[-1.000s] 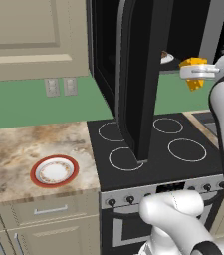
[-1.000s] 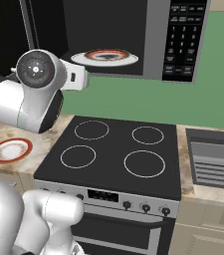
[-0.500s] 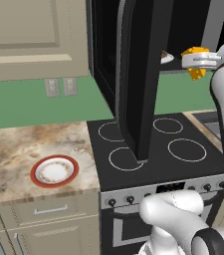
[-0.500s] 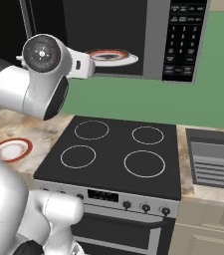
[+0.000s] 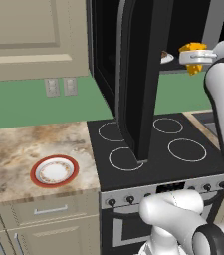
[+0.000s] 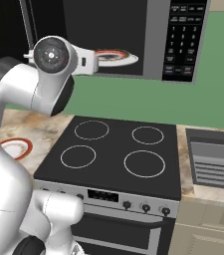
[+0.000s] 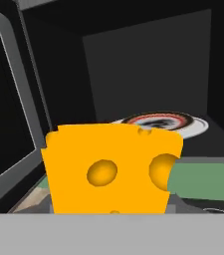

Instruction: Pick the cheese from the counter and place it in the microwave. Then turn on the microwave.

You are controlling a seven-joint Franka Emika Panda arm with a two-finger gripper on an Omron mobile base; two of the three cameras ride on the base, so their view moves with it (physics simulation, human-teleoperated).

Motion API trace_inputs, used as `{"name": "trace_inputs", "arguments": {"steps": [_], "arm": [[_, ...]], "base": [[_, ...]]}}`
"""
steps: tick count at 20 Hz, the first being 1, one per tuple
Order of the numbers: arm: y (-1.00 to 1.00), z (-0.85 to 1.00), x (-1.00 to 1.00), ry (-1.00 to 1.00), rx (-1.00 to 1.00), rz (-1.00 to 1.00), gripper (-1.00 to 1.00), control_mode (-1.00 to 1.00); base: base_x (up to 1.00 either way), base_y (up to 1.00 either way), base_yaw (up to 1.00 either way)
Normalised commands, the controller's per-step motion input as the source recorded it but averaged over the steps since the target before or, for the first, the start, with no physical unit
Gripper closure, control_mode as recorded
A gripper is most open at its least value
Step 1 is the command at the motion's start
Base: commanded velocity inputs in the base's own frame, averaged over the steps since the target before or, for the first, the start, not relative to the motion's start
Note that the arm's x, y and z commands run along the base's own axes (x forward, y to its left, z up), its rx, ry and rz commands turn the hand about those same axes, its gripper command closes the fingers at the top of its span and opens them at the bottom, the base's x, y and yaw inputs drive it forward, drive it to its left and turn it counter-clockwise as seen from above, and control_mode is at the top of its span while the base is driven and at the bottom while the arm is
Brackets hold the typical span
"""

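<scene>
Cheese (image 5: 193, 52) has moved up and closer to the open microwave (image 6: 178, 40).
It is pinched in the gripper (image 5: 197, 58), right at the oven's mouth, near a plate (image 7: 163, 123) sitting inside, high over the stove (image 6: 116, 154).

In front of you a green wall (image 5: 29, 102) runs behind everything, with two pale outlet plates (image 5: 60, 86) at left centre of the left base view and a beige panelled cabinet (image 5: 34, 37) filling its upper left. The black stovetop (image 6: 116, 152) with four white rings sits mid-frame in the right base view. A grey ribbed sink (image 6: 214, 162) sits at that view's right edge, and beige drawer fronts (image 5: 44, 221) line the lower left of the left base view.
</scene>
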Motion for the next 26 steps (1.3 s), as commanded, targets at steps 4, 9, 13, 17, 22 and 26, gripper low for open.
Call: {"name": "trace_inputs", "arguments": {"steps": [4,9,13,17,22,26], "arm": [[0.04,-0.01,0.32,-0.08,0.0,-0.01,1.0,-1.0],[0.0,0.0,0.32,-0.04,-0.01,-0.02,1.0,-1.0],[0.0,0.0,0.31,0.02,-0.04,-0.02,1.0,-1.0],[0.0,0.0,0.34,0.04,-0.05,-0.02,1.0,-1.0],[0.0,0.01,0.37,0.03,-0.08,-0.02,1.0,-1.0],[-0.03,0.03,0.35,0.02,-0.06,-0.01,1.0,-1.0]], "base": [[0.0,0.0,0.0],[0.0,0.0,0.0],[0.0,0.0,0.0],[0.0,0.0,0.0],[0.0,0.0,0.0],[0.0,0.0,0.0]]}}
